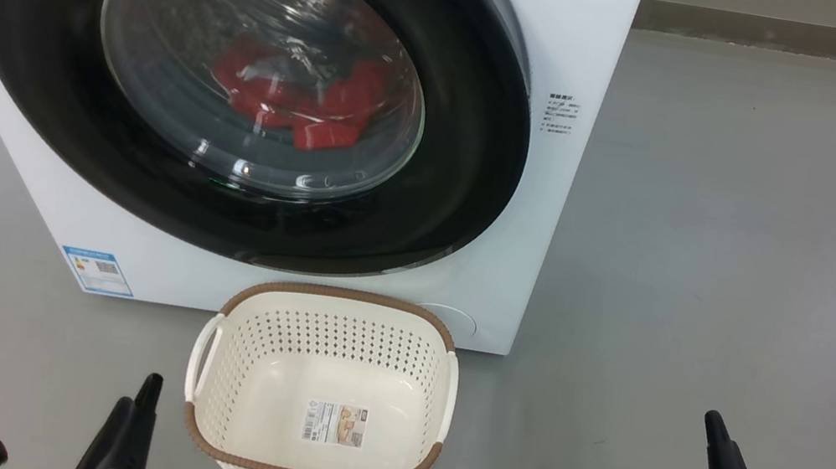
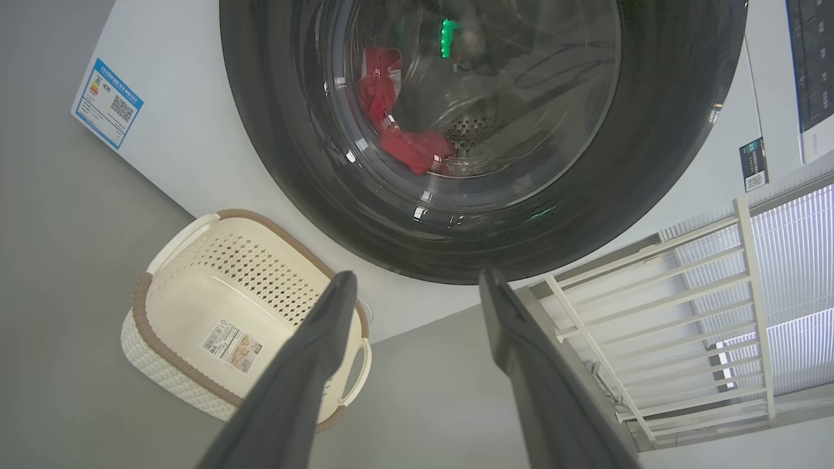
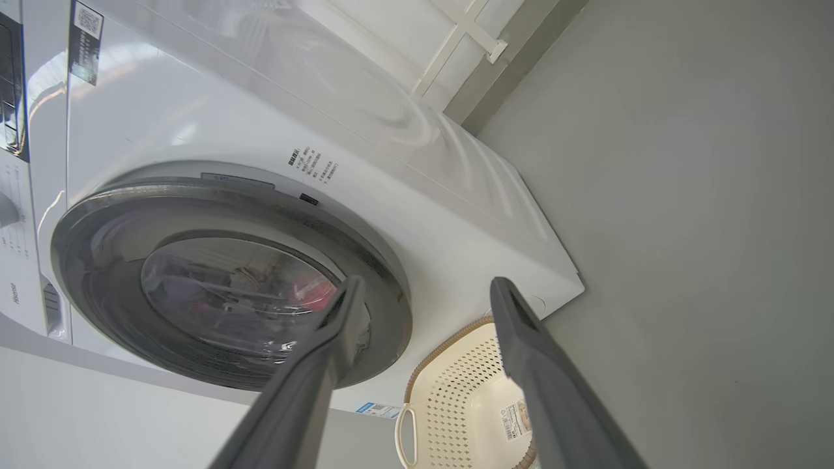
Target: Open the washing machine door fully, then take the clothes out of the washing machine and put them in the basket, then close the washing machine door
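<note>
Washing machine door (image 1: pixel 28 76) sat slightly ajar at the front of the washing machine (image 1: pixel 550 206). Clothes (image 1: pixel 296 99) were inside the drum, showing red behind the glass (lower part of the bowl). Basket (image 1: pixel 339 302) stood on the floor just in front of the machine, below the door. Left gripper (image 2: pixel 417 277) and right gripper (image 3: pixel 427 281) both had fingers spread wide, holding nothing, clear of the door.

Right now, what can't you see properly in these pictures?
- The clothes: head view, glare on the glass of the washing machine door blurs them; how many, cannot tell.
- The washing machine: head view, upper edge cuts off its top.
- The sticker in the basket: head view, print too small.
- One basket corner: left wrist view, a finger of the left gripper covers it.
</note>
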Robot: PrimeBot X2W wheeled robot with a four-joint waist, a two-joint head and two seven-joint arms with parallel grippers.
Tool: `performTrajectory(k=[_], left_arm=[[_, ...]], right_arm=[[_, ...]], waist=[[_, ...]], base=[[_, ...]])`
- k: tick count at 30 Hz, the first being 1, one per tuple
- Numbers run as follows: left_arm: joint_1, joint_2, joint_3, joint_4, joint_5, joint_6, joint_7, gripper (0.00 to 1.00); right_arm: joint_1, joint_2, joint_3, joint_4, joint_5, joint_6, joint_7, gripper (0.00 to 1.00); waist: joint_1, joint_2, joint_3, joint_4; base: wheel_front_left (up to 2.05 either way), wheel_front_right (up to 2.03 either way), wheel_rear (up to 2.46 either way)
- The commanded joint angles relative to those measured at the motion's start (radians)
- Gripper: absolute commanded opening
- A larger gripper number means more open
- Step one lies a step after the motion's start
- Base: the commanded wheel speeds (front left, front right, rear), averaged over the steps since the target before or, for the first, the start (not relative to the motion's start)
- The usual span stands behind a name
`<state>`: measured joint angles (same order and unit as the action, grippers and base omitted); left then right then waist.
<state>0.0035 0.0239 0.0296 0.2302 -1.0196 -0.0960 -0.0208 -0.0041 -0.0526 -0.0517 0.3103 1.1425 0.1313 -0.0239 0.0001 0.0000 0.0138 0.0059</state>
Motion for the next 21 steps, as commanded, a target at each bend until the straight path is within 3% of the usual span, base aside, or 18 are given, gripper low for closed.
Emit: performTrajectory(k=[1,21], left_arm=[[-0.01,0.015,0.012,-0.033,0.012,0.0,-0.008,1.0],[-0.001,0.041,-0.038,-0.067,0.276,0.039,-0.068,1.0]], right_arm=[[-0.012,-0.015,0.008,-0.029,-0.015,0.0,-0.007,1.0],[0.001,-0.026,0.027,-0.045,-0.237,0.0,-0.066,1.0]], waist=[[-0.0001,0.0,0.0,0.0],[-0.0001,0.0,0.006,0.002]], base=[[0.0,0.0,0.0],[0.0,0.0,0.0]])
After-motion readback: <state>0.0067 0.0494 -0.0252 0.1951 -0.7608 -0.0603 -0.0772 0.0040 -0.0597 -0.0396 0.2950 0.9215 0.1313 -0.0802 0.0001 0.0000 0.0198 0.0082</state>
